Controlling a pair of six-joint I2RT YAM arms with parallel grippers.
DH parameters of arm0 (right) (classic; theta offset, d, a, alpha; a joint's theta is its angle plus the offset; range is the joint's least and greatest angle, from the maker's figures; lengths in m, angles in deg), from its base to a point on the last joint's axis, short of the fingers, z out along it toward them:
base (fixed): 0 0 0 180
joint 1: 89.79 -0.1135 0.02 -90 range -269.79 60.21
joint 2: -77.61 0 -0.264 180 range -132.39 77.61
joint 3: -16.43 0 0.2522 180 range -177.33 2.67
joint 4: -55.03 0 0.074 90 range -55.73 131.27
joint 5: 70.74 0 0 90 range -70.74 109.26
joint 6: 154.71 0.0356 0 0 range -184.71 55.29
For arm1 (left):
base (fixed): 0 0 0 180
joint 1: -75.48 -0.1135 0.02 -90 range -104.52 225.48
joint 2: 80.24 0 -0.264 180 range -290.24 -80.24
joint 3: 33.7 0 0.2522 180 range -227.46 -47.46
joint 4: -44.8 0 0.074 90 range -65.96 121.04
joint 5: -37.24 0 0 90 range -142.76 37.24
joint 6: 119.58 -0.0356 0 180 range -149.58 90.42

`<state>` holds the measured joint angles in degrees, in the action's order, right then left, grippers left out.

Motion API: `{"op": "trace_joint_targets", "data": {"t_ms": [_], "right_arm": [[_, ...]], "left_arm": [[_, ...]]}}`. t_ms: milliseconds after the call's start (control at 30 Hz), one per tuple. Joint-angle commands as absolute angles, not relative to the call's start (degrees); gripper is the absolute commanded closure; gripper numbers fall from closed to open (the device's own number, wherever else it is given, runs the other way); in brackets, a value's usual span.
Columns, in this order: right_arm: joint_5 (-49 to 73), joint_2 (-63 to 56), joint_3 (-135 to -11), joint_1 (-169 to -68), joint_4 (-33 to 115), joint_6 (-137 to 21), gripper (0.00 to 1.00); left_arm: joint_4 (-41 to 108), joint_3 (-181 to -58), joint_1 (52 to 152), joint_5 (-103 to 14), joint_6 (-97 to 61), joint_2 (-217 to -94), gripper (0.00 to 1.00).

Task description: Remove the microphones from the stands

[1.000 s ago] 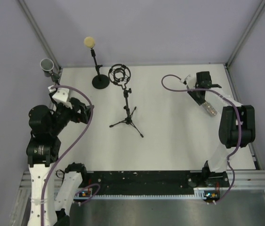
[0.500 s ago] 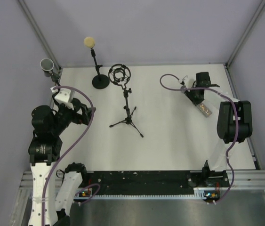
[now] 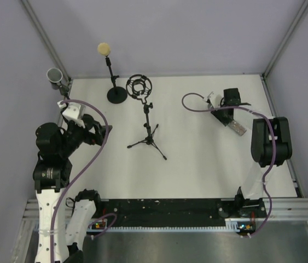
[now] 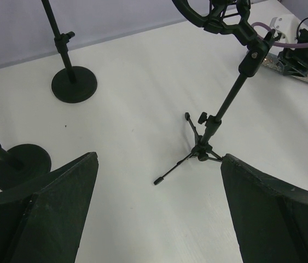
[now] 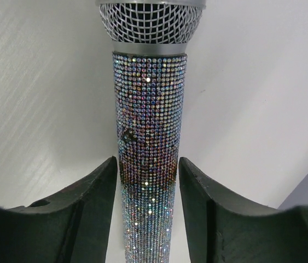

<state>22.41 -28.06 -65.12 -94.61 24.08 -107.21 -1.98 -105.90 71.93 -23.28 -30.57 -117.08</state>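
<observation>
The glittery microphone (image 3: 236, 127) lies flat on the white table at the right. In the right wrist view the microphone (image 5: 149, 98) runs between my right gripper's fingers (image 5: 96, 192), with a narrow gap on each side. My right gripper (image 3: 229, 113) is open around its handle. The black tripod stand (image 3: 149, 139) stands mid-table, and its ring-shaped shock mount (image 3: 139, 86) is empty. My left gripper (image 3: 102, 133) is open and empty, left of the stand. In the left wrist view my left gripper (image 4: 159, 208) faces the tripod stand (image 4: 219, 118).
A round-base stand (image 3: 116, 95) with a yellow foam microphone (image 3: 104, 49) is at the back left. A second stand with a grey cup-shaped top (image 3: 53, 75) is at the far left corner. A purple cable (image 3: 195, 98) loops near the right wrist.
My right gripper has swung a little to the left, and the microphone between its fingers sits slightly further left. My left arm has barely moved.
</observation>
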Motion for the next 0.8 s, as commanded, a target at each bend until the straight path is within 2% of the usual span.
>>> {"op": "trace_joint_targets", "data": {"t_ms": [0,200,300,767], "right_arm": [[25.05,-29.44,-64.39,-95.85,26.95,-108.31,0.46],[25.15,-29.53,-64.04,-95.85,26.95,-108.13,0.30],[24.71,-29.27,-63.95,-95.77,27.03,-107.96,0.26],[22.42,-28.04,-63.95,-95.85,25.89,-107.17,0.22]], "left_arm": [[1.15,-105.56,71.44,-21.82,-29.75,-116.45,0.01],[1.24,-105.65,71.44,-21.47,-29.75,-116.81,0.01],[1.24,-105.56,71.43,-21.47,-29.75,-116.89,0.01],[1.24,-105.47,71.35,-21.29,-29.66,-117.07,0.01]]}}
